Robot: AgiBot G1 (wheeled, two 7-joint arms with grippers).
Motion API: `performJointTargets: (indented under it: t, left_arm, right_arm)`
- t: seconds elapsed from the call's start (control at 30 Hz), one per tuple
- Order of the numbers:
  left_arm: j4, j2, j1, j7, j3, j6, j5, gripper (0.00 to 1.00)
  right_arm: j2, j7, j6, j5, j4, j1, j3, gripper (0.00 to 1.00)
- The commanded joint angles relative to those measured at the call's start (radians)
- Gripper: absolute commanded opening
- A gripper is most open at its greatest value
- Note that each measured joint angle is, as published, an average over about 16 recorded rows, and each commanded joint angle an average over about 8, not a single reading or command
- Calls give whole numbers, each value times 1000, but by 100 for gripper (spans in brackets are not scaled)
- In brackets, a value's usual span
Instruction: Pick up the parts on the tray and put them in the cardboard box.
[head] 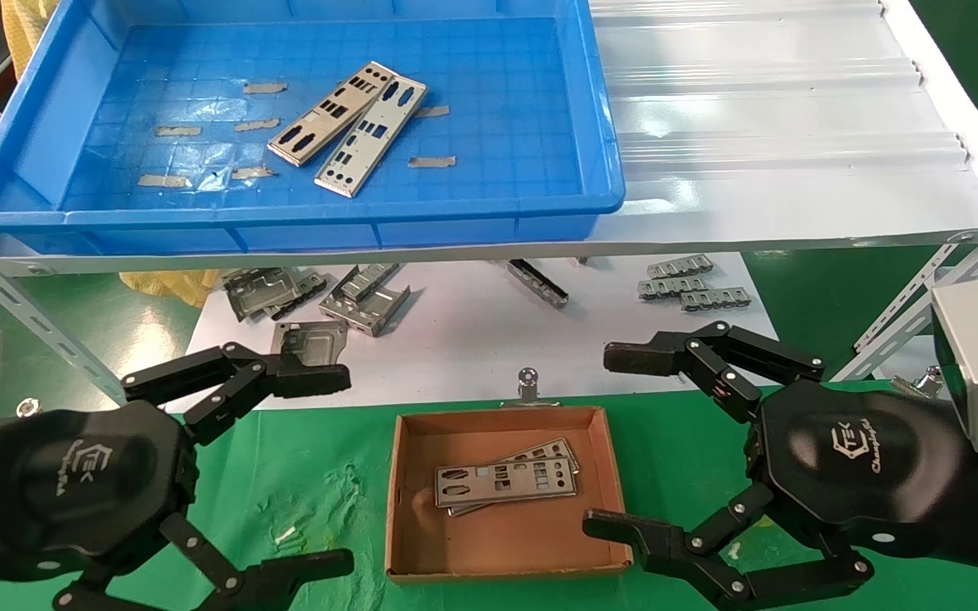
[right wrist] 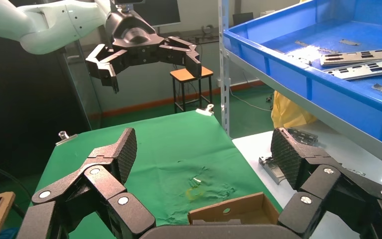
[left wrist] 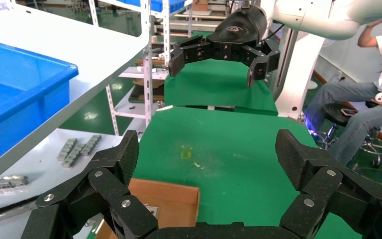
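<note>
Two flat silver plates [head: 351, 125] lie side by side on the floor of the blue tray [head: 47, 212] on the upper shelf; they also show in the right wrist view [right wrist: 360, 62]. The brown cardboard box [head: 421, 433] sits on the green cloth below and holds two stacked plates [head: 506, 484]. My left gripper [head: 319, 471] is open and empty, left of the box. My right gripper [head: 616, 441] is open and empty, right of the box. A corner of the box shows in the left wrist view [left wrist: 171, 199] and the right wrist view [right wrist: 234, 211].
Bent grey brackets [head: 319, 297] and small slotted strips [head: 688, 284] lie on the white sheet under the shelf. A white ribbed panel [head: 778, 127] lies right of the tray. Slanted shelf struts [head: 913, 297] stand on both sides. A clip [head: 527, 383] sits behind the box.
</note>
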Motion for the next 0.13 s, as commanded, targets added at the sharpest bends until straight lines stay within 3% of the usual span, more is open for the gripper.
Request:
performJointTargets:
  t: [0.03, 0.13]
  left_arm:
    - [0, 0, 0, 0, 0, 0, 0, 100]
    - [0, 0, 0, 0, 0, 0, 0, 100]
  right_arm:
    - [0, 0, 0, 0, 0, 0, 0, 100]
    - [0, 0, 0, 0, 0, 0, 0, 100]
